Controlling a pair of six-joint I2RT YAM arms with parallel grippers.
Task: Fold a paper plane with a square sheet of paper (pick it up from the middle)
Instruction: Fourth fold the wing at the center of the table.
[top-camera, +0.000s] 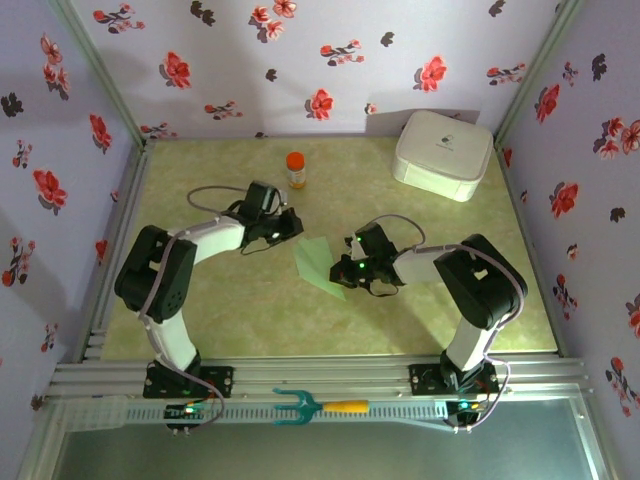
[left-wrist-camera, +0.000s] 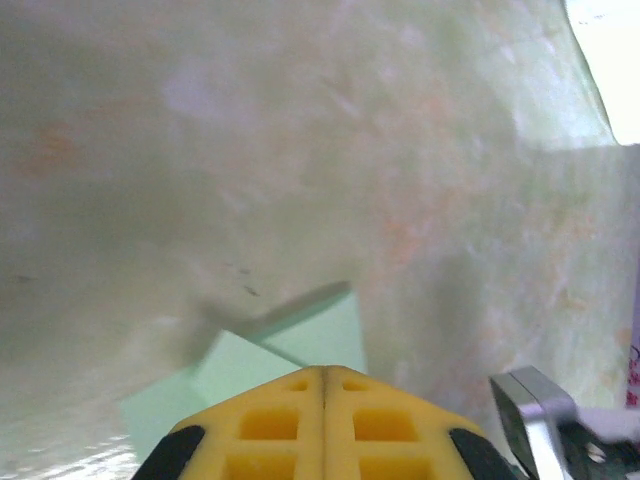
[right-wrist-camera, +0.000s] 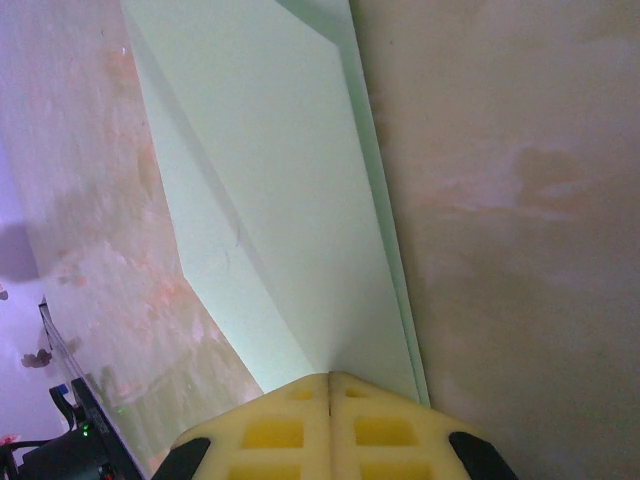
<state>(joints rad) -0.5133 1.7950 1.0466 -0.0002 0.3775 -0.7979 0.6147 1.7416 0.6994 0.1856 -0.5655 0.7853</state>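
The pale green sheet of paper lies flat mid-table, folded into a layered, tapering wedge with creases. My left gripper is at its upper left corner. In the left wrist view its yellow fingers are shut together just over the paper, with nothing visibly pinched between them. My right gripper is at the paper's right side. Its shut tips rest on the near end of the folded paper, which stretches away along a long straight edge.
A white rounded box stands at the back right. An orange-capped bottle stands at the back centre. A teal fork-shaped tool with a yellow handle lies on the front rail. Floral walls close in three sides.
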